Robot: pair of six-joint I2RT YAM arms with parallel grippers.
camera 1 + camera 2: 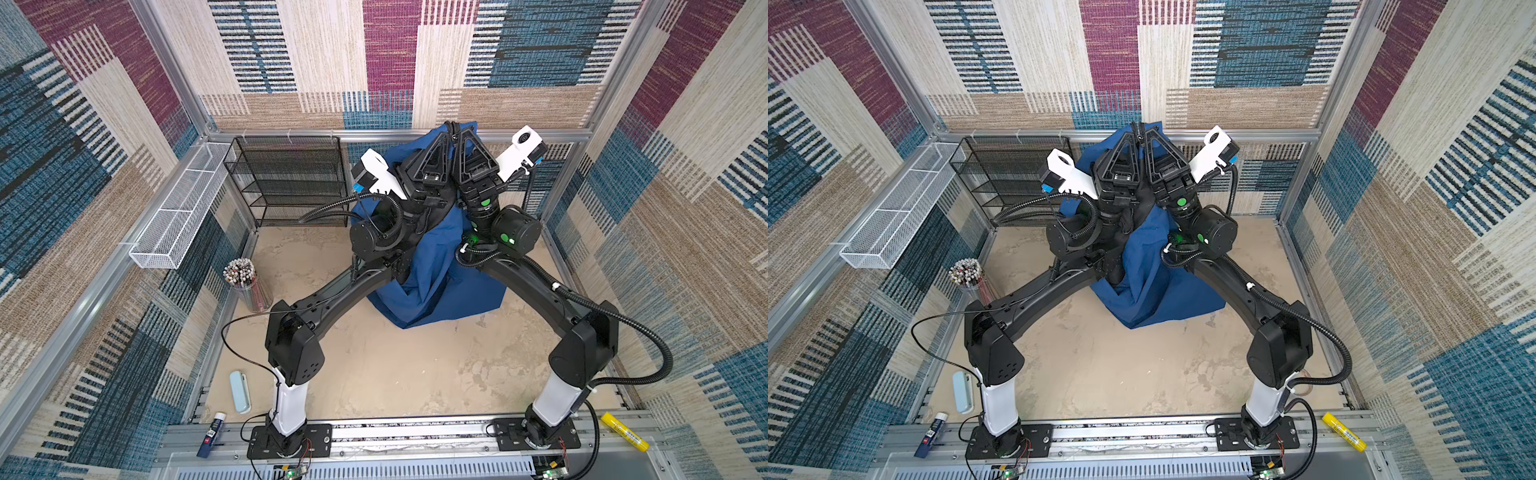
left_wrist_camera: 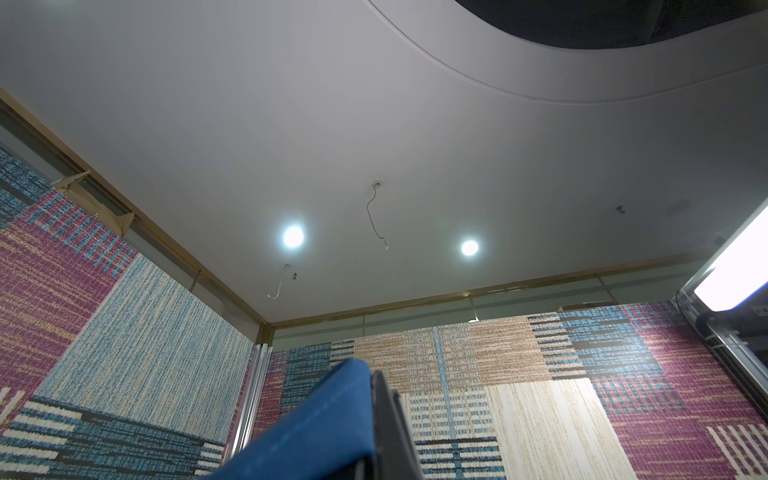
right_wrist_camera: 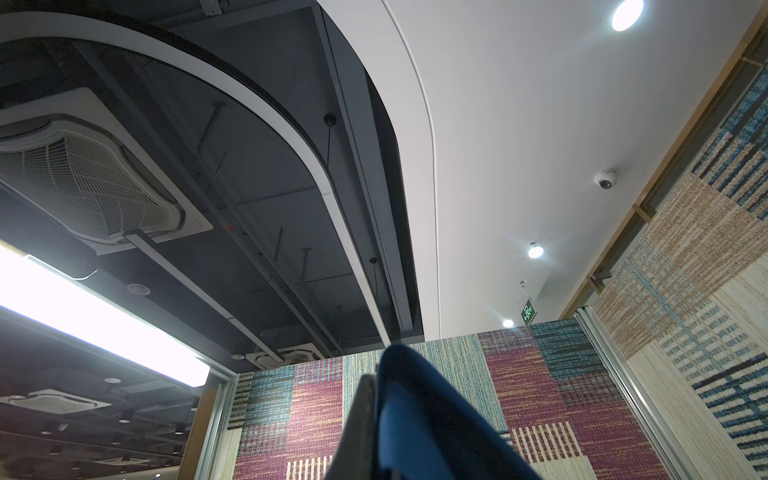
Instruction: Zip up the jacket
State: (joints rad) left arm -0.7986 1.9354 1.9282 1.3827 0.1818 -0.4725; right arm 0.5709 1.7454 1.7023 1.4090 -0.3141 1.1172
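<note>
The counter (image 1: 395, 374) is a mottled sandy-beige slab, scuffed and blotchy, fenced by an aluminium frame (image 1: 399, 135). Carpet-like panels (image 1: 415, 62) in magenta, teal, cream and tan stripes wall it in on three sides.

The jacket (image 1: 432, 266) stands as a navy heap towards the far middle of the counter. Its top edge is lifted high and its lower folds pool on the surface. The left pincer (image 1: 445, 129) and right pincer (image 1: 458, 131) point upward side by side, both clenched on the jacket's raised top edge. In the wrist views blue cloth (image 2: 332, 415) (image 3: 415, 415) lies against a black finger (image 2: 390, 415).

At the far left a black mesh rack (image 1: 286, 178) stands on the counter, and a white mesh basket (image 1: 174, 216) hangs on the left frame rail. A clear cup of pencils (image 1: 245, 282) and a pale blue case (image 1: 240, 391) sit along the left edge. A dark blue tube (image 1: 212, 434) and a yellow tube (image 1: 627, 432) lie by the front rail.

Overhead are a white ceiling with round downlights (image 2: 293, 237) and a ceiling air-conditioning unit (image 3: 83, 183).
</note>
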